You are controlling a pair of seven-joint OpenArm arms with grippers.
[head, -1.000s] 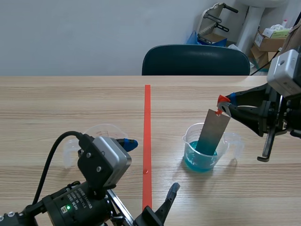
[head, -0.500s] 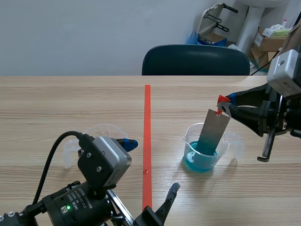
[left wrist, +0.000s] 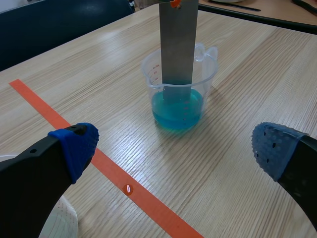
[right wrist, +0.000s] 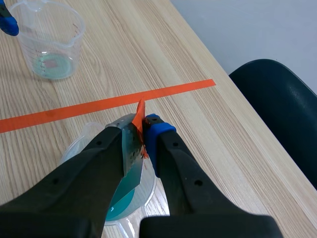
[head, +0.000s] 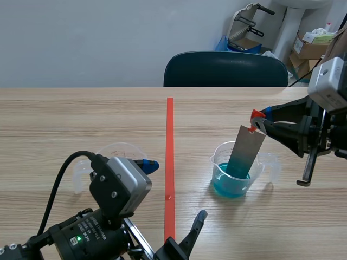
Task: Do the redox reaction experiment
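Right gripper [head: 259, 121] clamped on the metal strip [head: 245, 149] at its top end. The strip's lower end sits in the blue solution in the beaker [head: 216, 162]. No movement over the last second, so we read it as soaking. Left gripper [left wrist: 176, 148] jaws apart, holding nothing.

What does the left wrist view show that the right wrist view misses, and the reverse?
Only the left wrist view: the metal strip with its lower end dipped in the blue liquid, seen side-on, and the left hand open. Only the right wrist view: the right hand shut on the strip's orange-tagged top, and the inside of the second clear beaker. Both: the beaker holding the strip, and the orange tape line.
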